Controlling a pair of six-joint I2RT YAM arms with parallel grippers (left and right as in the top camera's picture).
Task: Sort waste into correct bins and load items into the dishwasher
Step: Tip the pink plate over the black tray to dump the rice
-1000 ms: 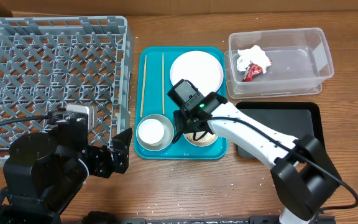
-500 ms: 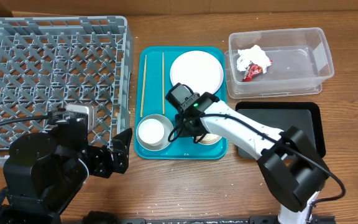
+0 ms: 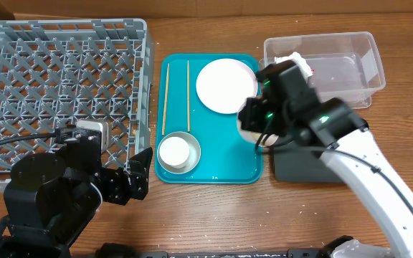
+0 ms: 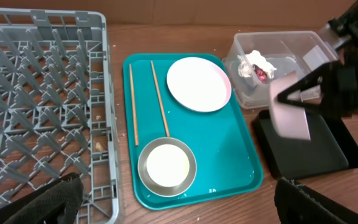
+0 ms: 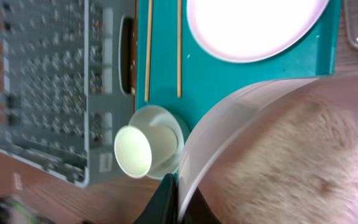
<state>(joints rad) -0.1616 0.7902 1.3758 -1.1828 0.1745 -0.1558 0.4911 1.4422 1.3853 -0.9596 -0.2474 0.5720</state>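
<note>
White glossy small bowl (image 5: 229,124), round and holding rice grains (image 5: 303,155), seems pinched by right pincer (image 5: 178,196).

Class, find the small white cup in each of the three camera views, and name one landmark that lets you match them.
Overhead: cup in the bowl, lower left corner of the tray.
Left wrist: cup low centre, in the same bowl.
Right wrist: cup lower left, left of the small white bowl.
Landmark: the chopsticks lie above the cup in all three.
</note>
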